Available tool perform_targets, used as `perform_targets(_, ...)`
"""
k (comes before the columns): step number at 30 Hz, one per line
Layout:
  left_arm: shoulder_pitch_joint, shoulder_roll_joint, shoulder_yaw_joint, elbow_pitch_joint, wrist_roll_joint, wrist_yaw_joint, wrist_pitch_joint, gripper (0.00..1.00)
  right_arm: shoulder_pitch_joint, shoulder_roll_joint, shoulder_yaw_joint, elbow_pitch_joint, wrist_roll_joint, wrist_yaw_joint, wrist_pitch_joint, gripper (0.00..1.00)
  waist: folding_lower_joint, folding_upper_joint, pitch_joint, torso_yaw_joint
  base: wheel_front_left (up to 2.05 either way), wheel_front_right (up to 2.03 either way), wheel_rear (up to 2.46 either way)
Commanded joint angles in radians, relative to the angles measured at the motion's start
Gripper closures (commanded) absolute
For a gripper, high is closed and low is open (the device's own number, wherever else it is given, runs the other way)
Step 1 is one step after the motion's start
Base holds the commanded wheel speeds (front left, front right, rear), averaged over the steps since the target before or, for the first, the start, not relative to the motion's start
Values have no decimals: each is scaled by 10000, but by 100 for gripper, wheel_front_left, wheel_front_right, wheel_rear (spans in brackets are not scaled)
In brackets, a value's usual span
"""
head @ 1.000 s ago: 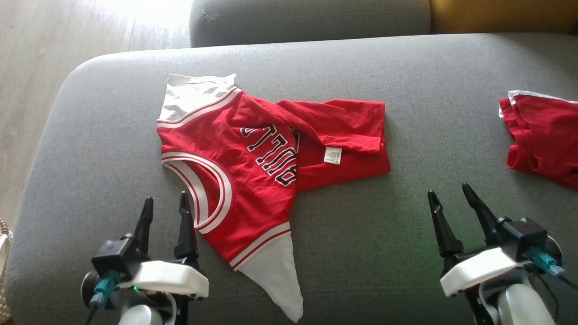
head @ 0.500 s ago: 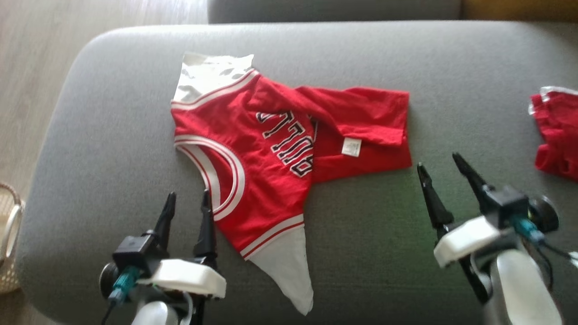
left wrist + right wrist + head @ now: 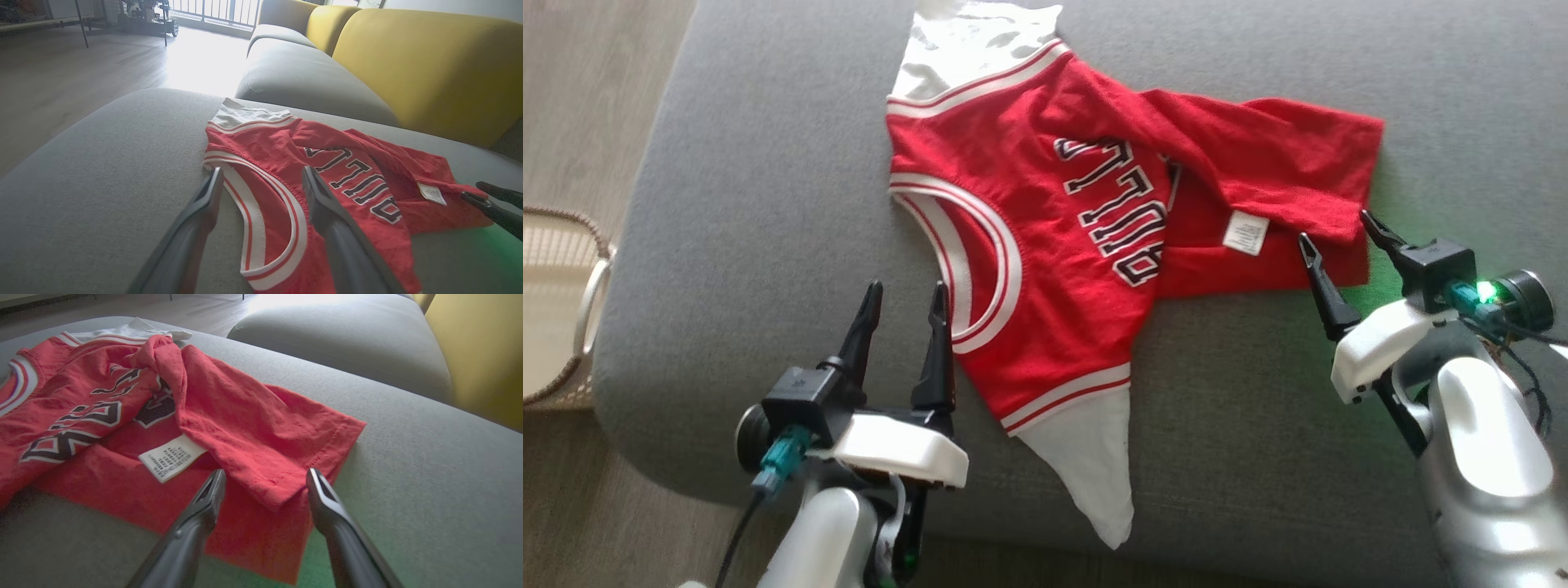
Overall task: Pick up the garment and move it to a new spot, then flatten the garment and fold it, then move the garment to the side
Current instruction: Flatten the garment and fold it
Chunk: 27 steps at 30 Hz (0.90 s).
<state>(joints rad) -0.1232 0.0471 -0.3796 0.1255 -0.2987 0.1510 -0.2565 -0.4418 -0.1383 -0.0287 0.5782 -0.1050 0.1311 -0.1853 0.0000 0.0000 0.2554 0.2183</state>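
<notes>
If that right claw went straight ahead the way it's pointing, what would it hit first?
Most likely the red jersey. The open right gripper points at its folded-over hem corner, which lies just ahead, between the fingertips. How high the fingers are above the cloth is hard to judge.

Garment: red body; black lettering w/ white outline at centre. White-red striped trim on curved opening at 9 o'clock, same stripes at 12 and 6, plain white/pale-grey panels beyond. Label white, dark print, at 3. Cushion mid-grey, fine weave; green glow at 4. Backrest mustard yellow. Floor pale grey-brown wood grain. Basket beige weave, 9 o'clock edge. Left gripper & right gripper: black fingers, white shells, teal plugs.
</notes>
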Motion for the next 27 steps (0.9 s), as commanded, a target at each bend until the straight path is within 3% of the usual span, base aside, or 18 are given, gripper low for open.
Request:
perform_targets(1, -414, 31, 271, -337, -59, 85, -53, 0, -336, -62, 249, -184, -31, -4, -93, 0, 0, 0, 181, 182, 0, 0, 0)
perform_targets(5, -519, 31, 213, -343, -80, 154, -53, 0, -695, -174, 358, 496, -80, -4, -162, 0, 0, 0, 296, 274, 0, 0, 0)
perform_targets(6, -534, 31, 205, -343, -81, 162, -53, 0, -777, -196, 400, 660, -88, -4, -158, 64, 0, 0, 314, 285, 0, 0, 0)
perform_targets(7, -547, 31, 198, -342, -82, 168, -53, 0, -858, -214, 422, 791, -84, -4, -180, 100, 0, 0, 330, 294, 0, 0, 0)
perform_targets(18, -577, 31, 91, -315, -145, 220, -53, 0, -1988, -381, 338, 603, 348, -4, -418, 100, 0, 0, 280, 316, 0, 0, 0)
perform_targets(27, -1013, 31, -458, -522, -416, 257, -53, 0, -5050, -1933, 560, 479, 543, -4, 721, 100, 0, 0, 1189, 1114, 0, 0, 0)
